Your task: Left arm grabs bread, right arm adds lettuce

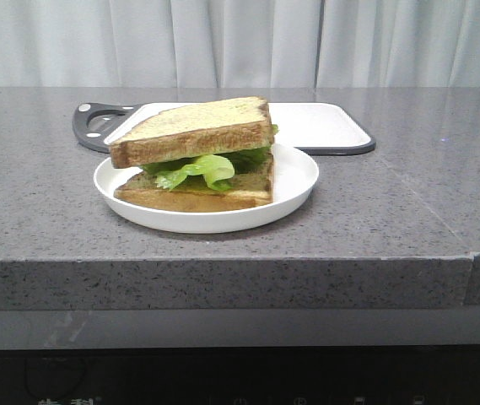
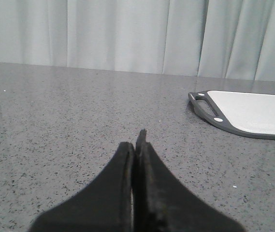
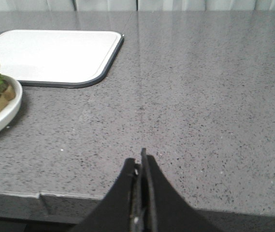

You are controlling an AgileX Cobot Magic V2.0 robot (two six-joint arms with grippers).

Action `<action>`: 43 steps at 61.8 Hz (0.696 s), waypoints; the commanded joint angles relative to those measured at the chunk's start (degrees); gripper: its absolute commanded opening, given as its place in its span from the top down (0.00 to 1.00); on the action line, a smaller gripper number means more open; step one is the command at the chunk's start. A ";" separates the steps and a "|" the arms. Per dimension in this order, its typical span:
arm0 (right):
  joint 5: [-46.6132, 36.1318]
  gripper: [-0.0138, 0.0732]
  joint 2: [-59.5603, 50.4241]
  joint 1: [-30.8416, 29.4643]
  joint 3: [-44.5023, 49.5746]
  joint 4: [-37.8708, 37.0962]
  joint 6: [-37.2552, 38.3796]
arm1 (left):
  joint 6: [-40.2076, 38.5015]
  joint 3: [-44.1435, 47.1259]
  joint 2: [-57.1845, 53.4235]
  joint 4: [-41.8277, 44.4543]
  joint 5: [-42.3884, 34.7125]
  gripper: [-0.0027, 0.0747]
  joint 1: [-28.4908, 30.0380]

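Front view: the sandwich covers part of our cutting board (image 1: 324, 122); most of the lettuce (image 1: 196, 170) hides under the top bread slice (image 1: 191, 128). Right wrist view: plate (image 3: 9, 113) and sandwich cut by the edge.

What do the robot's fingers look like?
Only the wrist views show them. The left gripper has two black fingers, wide at the base and narrowing to points, with a matte, slightly rough surface. The right gripper has the same black pointed fingers, with a thin pale strip between them. No cables or markings show.
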 commanded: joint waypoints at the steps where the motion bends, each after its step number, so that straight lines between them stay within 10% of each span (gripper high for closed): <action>1: -10.82 0.92 -3.06 -1.00 3.46 -0.52 -0.06 | -0.53 0.21 -1.12 -0.37 -4.85 0.99 0.14; 43: -16.98 0.92 -7.50 -1.23 11.12 -0.52 -0.01 | -0.53 0.21 -1.12 -0.37 -4.85 0.99 0.14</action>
